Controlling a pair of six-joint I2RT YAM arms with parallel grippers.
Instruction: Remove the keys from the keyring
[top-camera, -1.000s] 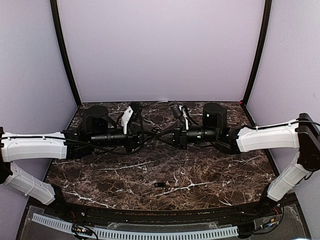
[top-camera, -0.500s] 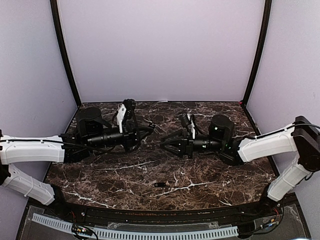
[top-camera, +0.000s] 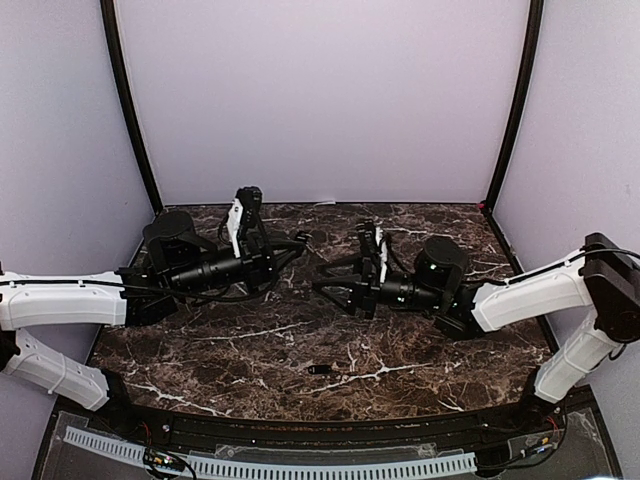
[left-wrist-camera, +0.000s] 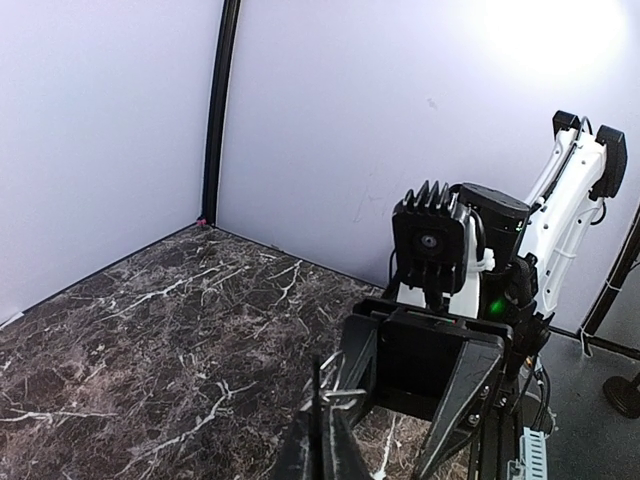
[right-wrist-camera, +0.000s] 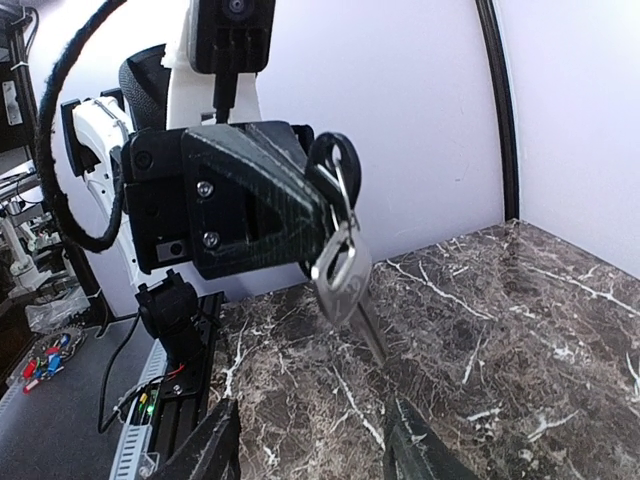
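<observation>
Keyring (right-wrist-camera: 338, 172) with one key (right-wrist-camera: 347, 272) hangs clamped in the left gripper (left-wrist-camera: 322, 442); right gripper (right-wrist-camera: 312, 442) stands open, empty.

No legible text, labels or numbers anywhere

Walls (top-camera: 320, 100) shut the counter's (top-camera: 200, 350) back and side edges. Left claw (top-camera: 300, 250) and right claw (top-camera: 325, 277) nearly meet mid-counter, with the keyring (right-wrist-camera: 335, 165) hanging between them. The front strip lies open, except for a loose key (top-camera: 320, 369) near the front edge.

Silver key (right-wrist-camera: 350, 290) hanging on keyring (right-wrist-camera: 347, 200); dark key (top-camera: 320, 369) lying loose.
</observation>
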